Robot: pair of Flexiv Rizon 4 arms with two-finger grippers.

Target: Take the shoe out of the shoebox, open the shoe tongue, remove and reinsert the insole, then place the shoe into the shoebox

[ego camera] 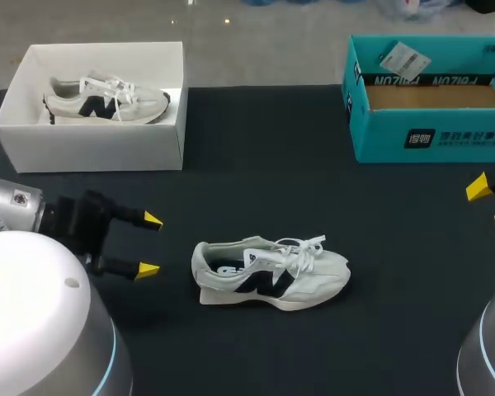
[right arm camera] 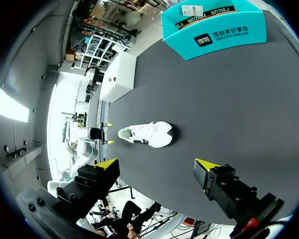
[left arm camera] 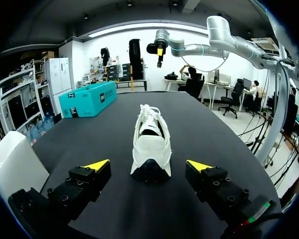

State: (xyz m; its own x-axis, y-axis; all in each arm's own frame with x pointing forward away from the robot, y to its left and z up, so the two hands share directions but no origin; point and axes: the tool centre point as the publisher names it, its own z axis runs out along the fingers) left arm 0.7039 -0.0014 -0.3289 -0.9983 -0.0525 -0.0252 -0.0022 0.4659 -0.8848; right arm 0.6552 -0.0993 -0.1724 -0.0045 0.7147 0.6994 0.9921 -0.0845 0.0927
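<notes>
A white sneaker [ego camera: 268,272] with a dark side logo lies on its sole in the middle of the black table, toe to the right. My left gripper [ego camera: 148,245] hovers open just left of its heel, apart from it. In the left wrist view the sneaker [left arm camera: 150,144] lies straight ahead of the open gripper [left arm camera: 148,165], heel nearest. My right gripper [ego camera: 488,204] hangs open at the right edge, well above the table; its wrist view shows the sneaker [right arm camera: 147,134] far below its yellow tips [right arm camera: 157,163]. An open white shoebox [ego camera: 99,140] stands back left.
A second matching sneaker [ego camera: 107,99] lies inside the white shoebox. An open teal cardboard box [ego camera: 429,136] with a paper tag inside stands at the back right. Black tabletop [ego camera: 256,190] stretches between the boxes and the sneaker.
</notes>
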